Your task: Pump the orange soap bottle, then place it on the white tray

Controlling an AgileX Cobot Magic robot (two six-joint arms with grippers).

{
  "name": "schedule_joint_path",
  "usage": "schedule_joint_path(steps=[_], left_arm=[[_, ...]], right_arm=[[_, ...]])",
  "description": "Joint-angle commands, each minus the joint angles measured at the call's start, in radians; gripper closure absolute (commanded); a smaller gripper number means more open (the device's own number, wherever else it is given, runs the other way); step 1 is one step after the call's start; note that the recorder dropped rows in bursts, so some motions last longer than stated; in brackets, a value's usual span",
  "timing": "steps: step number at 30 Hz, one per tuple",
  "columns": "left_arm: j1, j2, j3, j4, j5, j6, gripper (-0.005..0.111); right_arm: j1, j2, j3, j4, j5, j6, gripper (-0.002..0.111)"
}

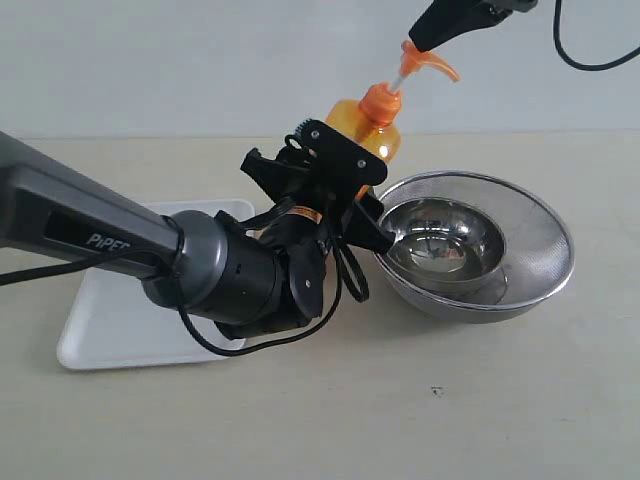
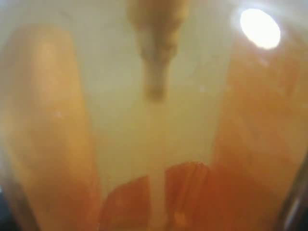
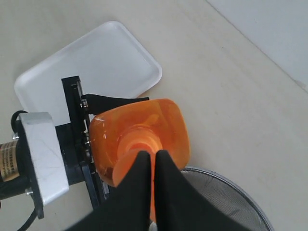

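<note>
A tall translucent orange soap bottle [image 1: 385, 140] with an orange pump head and white stem is held tilted to the right near the middle of a pale beige table [image 1: 420, 410]. It is just beside a round steel mesh bowl [image 1: 548, 222] that holds a smaller shiny steel bowl. The bottle's base is hidden, so it is unclear whether it rests on the table.

The left gripper [image 1: 345, 168], black and on a grey arm reaching in from the left, clamps the bottle's lower body between its jaws. Its wrist camera is so close that blurred orange plastic [image 2: 250, 120] fills the view.

The right gripper [image 1: 425, 38] comes down from above. Its two black fingers [image 3: 139, 183] are pressed together, and their tips sit on top of the pump head [image 1: 428, 64]. From that wrist camera, the bottle's shoulders [image 3: 168, 125] spread out under the closed tips [image 3: 154, 159].

A flat, shallow white rectangular tray [image 1: 105, 335] with rounded corners lies on the table to the left. It is apart from the bottle and partly covered by the left arm. The tray [image 3: 106, 57] holds nothing in the part that shows.
</note>
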Motion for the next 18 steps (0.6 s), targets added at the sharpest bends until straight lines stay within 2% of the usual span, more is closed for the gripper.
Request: schedule_joint_path(steps=[1,12,18], left_arm=[[-0.001,-0.012,-0.015,0.036,-0.062,0.000,0.102],[-0.001,-0.012,-0.015,0.036,-0.062,-0.002,0.102],[-0.001,-0.012,-0.015,0.036,-0.062,-0.074,0.102]], right_arm=[[0.002,0.004,0.017,-0.017,0.019,-0.003,0.108],[0.002,0.004,0.019,-0.019,0.019,-0.001,0.108],[0.002,0.004,0.019,-0.019,0.019,0.003,0.108]])
